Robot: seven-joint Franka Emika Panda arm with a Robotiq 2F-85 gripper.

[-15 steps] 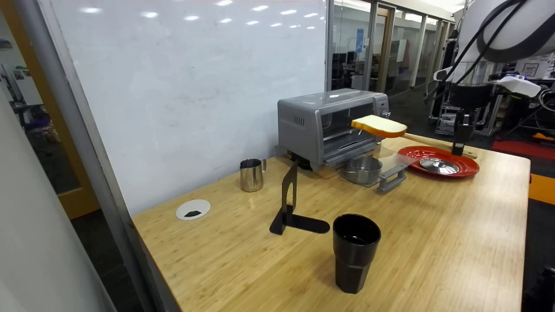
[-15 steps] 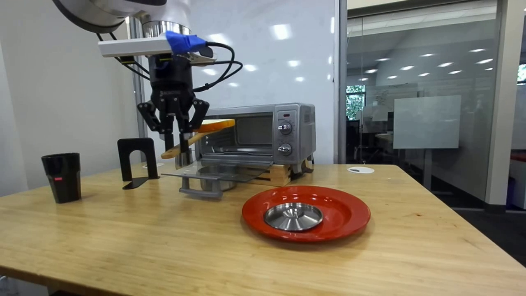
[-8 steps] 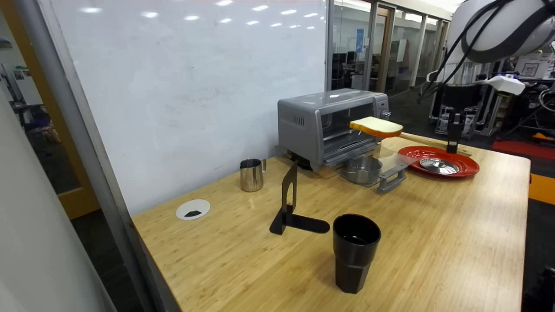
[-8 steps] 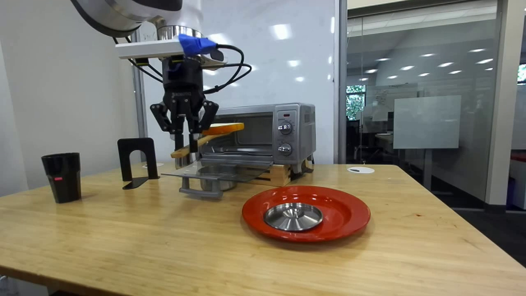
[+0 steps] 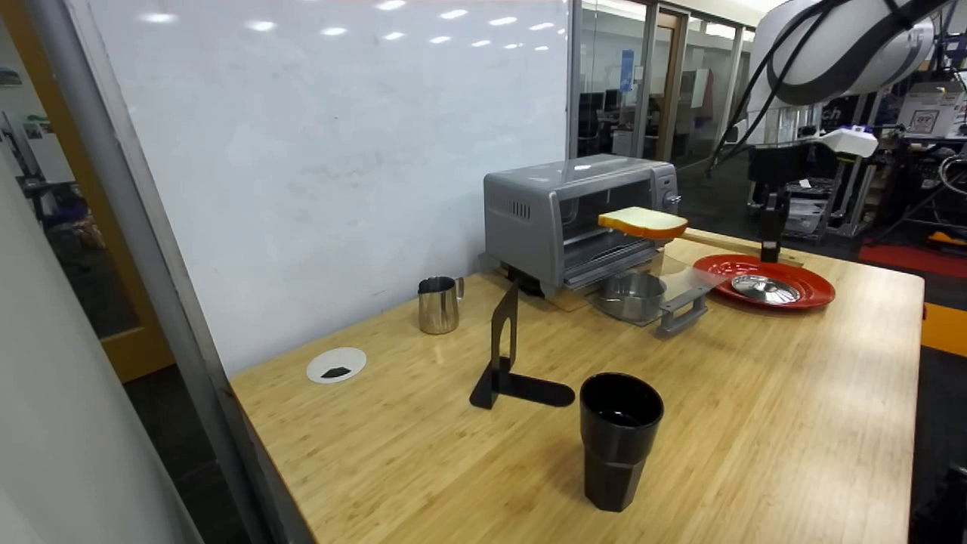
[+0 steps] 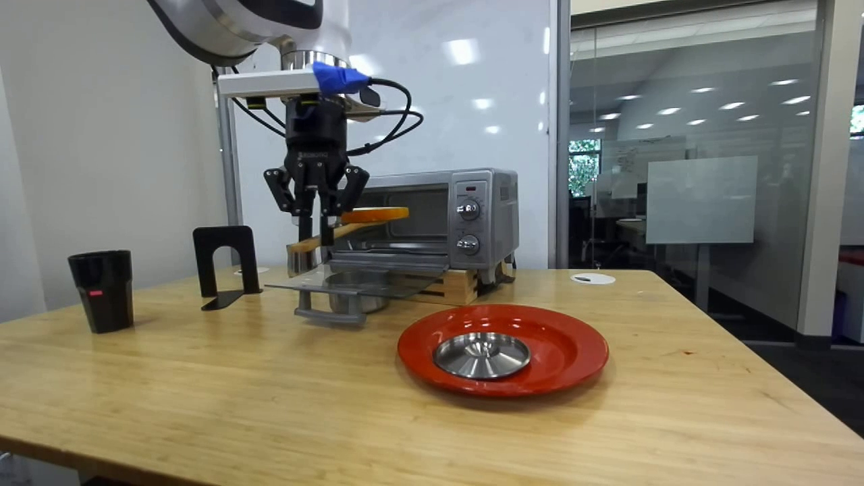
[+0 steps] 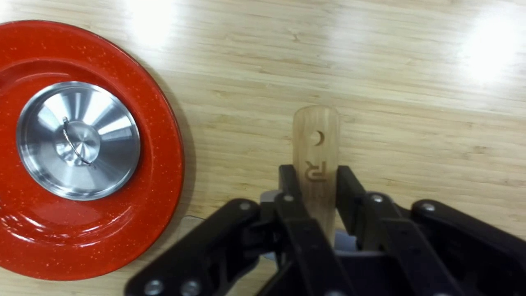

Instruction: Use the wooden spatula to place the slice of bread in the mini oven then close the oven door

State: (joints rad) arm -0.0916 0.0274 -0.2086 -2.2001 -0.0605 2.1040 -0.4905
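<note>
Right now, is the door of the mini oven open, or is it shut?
Open. In both exterior views, the oven door lies lowered in front of the mini oven, and the oven's inside shows above it.

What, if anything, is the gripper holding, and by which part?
The wooden spatula, held in the gripper by its handle, near the end away from the slice of bread.

slice of bread aloft by the mini oven

over on the right, the gripper has the wooden spatula by its handle. the oven door hangs lowered, and nearer me stands a black cup.
</note>
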